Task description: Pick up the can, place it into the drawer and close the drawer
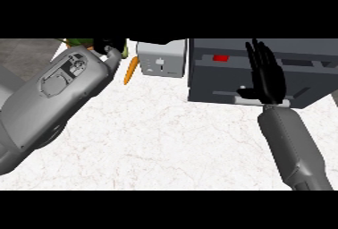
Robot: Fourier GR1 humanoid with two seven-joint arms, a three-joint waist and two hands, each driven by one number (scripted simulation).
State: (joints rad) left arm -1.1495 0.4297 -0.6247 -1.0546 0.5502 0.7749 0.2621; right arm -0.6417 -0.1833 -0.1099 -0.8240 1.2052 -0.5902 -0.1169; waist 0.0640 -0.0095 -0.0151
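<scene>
The can (220,57) could not be identified with certainty; a small red patch set in a dark slot of the grey drawer (211,80) was judged to be it, lodged inside. The right hand (267,74) was shown laid against the drawer, fingers straight and side by side, clasping nothing, the thumb beside the pale handle (224,94). Such a flat hand was judged suited to pushing the drawer shut, which was taken to be the step in hand. The left hand (109,45) was seen at the view's upper edge, beyond its broad grey forearm and well apart from the drawer; whether it was spread or clasped on anything could not be told. Near it a partly hidden green object (79,42), an orange carrot-like item (131,70) and a pale toaster (162,60) were placed on the white marbled surface (171,143), the toaster just beside the drawer, none in the pushing hand's way
</scene>
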